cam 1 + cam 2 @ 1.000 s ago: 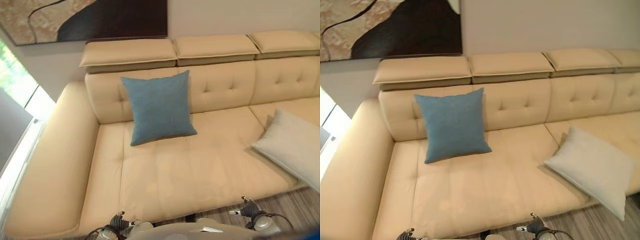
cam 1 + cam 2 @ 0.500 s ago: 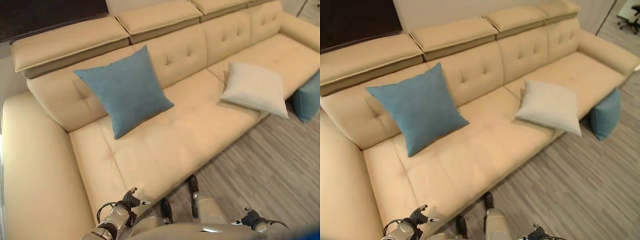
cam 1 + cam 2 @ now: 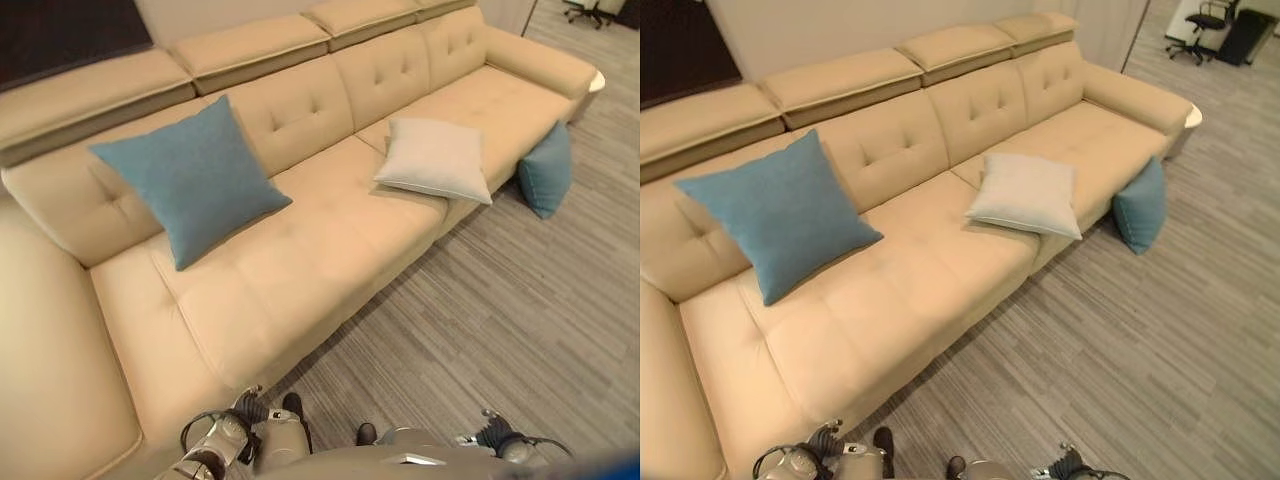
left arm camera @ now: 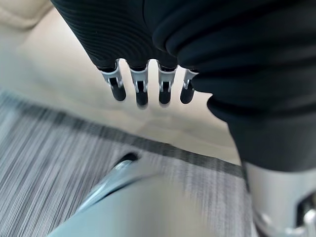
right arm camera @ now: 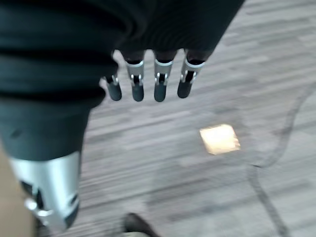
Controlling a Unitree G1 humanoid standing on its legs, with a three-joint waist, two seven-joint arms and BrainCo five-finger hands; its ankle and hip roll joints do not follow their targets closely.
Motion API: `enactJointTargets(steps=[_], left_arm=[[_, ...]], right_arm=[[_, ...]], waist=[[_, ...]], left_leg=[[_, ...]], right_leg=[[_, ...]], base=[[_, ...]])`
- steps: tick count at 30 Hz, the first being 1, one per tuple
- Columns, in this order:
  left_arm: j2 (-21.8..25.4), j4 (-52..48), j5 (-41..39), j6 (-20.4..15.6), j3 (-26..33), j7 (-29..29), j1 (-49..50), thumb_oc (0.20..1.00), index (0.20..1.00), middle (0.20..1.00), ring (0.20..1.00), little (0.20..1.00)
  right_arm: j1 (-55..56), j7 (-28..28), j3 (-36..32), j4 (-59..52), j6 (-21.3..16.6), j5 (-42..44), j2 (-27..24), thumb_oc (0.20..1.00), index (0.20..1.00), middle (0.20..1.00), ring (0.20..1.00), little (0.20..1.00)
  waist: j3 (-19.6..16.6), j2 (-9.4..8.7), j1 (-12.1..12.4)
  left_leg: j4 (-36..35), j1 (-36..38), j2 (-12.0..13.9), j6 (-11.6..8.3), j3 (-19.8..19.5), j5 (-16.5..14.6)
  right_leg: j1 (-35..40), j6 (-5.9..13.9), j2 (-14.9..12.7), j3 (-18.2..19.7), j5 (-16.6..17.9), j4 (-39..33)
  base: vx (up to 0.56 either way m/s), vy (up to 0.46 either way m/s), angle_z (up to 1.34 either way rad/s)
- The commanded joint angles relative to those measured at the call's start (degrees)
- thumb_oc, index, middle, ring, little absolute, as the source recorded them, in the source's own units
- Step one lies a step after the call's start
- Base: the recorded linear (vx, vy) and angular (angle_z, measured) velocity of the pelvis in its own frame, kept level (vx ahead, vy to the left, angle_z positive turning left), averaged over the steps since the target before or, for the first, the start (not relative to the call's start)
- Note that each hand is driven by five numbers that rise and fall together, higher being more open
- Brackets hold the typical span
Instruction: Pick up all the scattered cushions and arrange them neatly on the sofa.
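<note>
Your view swings right — a teal cushion (image 3: 545, 170) shows on the floor (image 3: 500, 320), probably against the sofa (image 3: 330, 240) — left hand (image 4: 143, 86) and right hand (image 5: 148, 81) hang slack-fingered, empty.

The camera has been swung rightward along the sofa (image 3: 330, 250); a second blue cushion (image 3: 546, 170), leaning on the floor against the sofa's front, has been brought into view.

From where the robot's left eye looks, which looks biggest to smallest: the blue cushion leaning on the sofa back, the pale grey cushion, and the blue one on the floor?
1. Blue cushion on the sofa, though it is nearest the camera.
2. Pale grey cushion.
3. Blue cushion on the floor, farthest away and seen partly edge-on, so its true size is unsure.
</note>
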Motion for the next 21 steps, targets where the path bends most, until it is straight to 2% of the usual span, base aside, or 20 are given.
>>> enactJointTargets(steps=[1, 2, 8, 12, 15, 16, 18, 20, 21], left_arm=[[-0.53, -0.18, -1.91, -1.07, 0.34, 0.81, -1.87, 1.000, 1.000, 1.000, 1.000, 1.000], [-1.06, 0.75, -1.75, -0.87, 0.45, 0.66, -1.53, 1.000, 1.000, 1.000, 1.000, 1.000], [-1.00, 2.47, 0.07, -0.15, 1.01, 0.89, -0.78, 1.000, 1.000, 1.000, 1.000, 1.000], [-0.61, 2.59, 0.04, -0.05, 1.29, 1.03, -1.00, 1.000, 1.000, 1.000, 1.000, 1.000], [-0.17, 1.88, -0.53, -0.11, 1.39, 1.21, -1.95, 1.000, 1.000, 1.000, 1.000, 1.000], [-0.10, 1.69, -0.89, -0.21, 1.42, 1.33, -2.19, 1.000, 1.000, 1.000, 1.000, 1.000], [-0.15, 1.67, -1.18, -0.25, 1.90, 1.53, -2.35, 1.000, 1.000, 1.000, 1.000, 1.000], [0.12, 1.96, -1.75, -0.49, 2.58, 1.61, -2.18, 1.000, 1.000, 1.000, 1.000, 1.000], [0.12, 1.96, -1.75, -0.49, 2.59, 1.61, -2.18, 1.000, 1.000, 1.000, 1.000, 1.000]], right_arm=[[-2.26, -1.54, 0.06, 0.04, -0.31, 0.79, -1.16, 1.000, 1.000, 1.000, 1.000, 1.000], [-2.20, -1.52, -0.02, 0.24, -0.52, 0.68, -1.20, 1.000, 1.000, 1.000, 1.000, 1.000], [-2.45, -1.45, 0.51, 0.14, 0.04, 0.36, -1.08, 1.000, 1.000, 1.000, 1.000, 1.000], [-2.54, -1.38, 0.62, -0.04, 0.16, 0.32, -1.03, 1.000, 1.000, 1.000, 1.000, 1.000], [-3.16, -1.61, 0.67, -0.74, 0.24, 0.43, -1.31, 1.000, 1.000, 1.000, 1.000, 1.000], [-3.58, -1.73, 0.82, -0.80, 0.39, -0.01, -1.39, 1.000, 1.000, 1.000, 1.000, 1.000], [-4.13, -1.93, 1.13, -0.97, 0.30, -0.78, -1.40, 1.000, 1.000, 1.000, 1.000, 1.000], [-4.72, -2.09, 1.53, -1.43, 0.19, -1.39, -1.45, 1.000, 1.000, 1.000, 1.000, 1.000], [-4.72, -2.08, 1.53, -1.43, 0.20, -1.39, -1.45, 1.000, 1.000, 1.000, 1.000, 1.000]], waist=[[2.13, -1.44, 2.25], [1.59, -1.01, 2.08], [1.41, -0.53, 2.44], [1.64, -0.56, 2.65], [2.43, -0.25, 2.84], [2.85, -0.08, 3.07], [3.12, 0.03, 4.13], [2.86, 0.28, 4.33], [2.85, 0.28, 4.31]], left_leg=[[-2.52, 2.47, -7.03, 4.59, -8.59, -8.54], [-4.78, 3.79, -7.04, 4.76, -9.50, -8.46], [-9.50, 7.78, -5.94, 6.32, -4.53, -8.24], [-10.60, 8.37, -5.92, 7.01, -3.31, -8.31], [-10.37, 8.19, -6.35, 8.16, -2.69, -8.96], [-10.37, 8.21, -6.15, 8.26, -2.21, -9.07], [-11.20, 8.57, -5.53, 8.08, -0.13, -9.21], [-12.86, 9.85, -4.60, 7.59, 1.28, -8.57], [-12.93, 9.86, -4.60, 7.58, 1.27, -8.53]], right_leg=[[3.98, 9.05, -3.39, 4.26, 3.23, -7.87], [4.12, 9.18, -2.56, 6.15, 3.33, -8.54], [2.77, 10.33, -2.58, 11.03, 4.01, -7.76], [1.63, 10.83, -2.85, 11.57, 4.02, -6.36], [-1.15, 11.29, -2.87, 11.02, 3.28, -1.87], [-2.40, 11.76, -3.47, 9.40, 3.57, -0.55], [-3.38, 12.43, -6.39, 2.20, 4.51, -0.43], [-4.04, 12.26, -8.20, -3.58, 5.17, -0.71], [-4.09, 12.25, -8.20, -3.59, 5.14, -0.65]], base=[[0.08, 0.053, -1.66], [0.11, 0.112, -1.79], [0.06, 0.132, -1.20], [0.02, 0.081, -0.60], [0.01, 0.052, -0.25], [-0.04, -0.016, -0.55], [-0.03, -0.056, -0.63], [0.04, -0.112, -0.96], [0.06, -0.104, -0.76]])
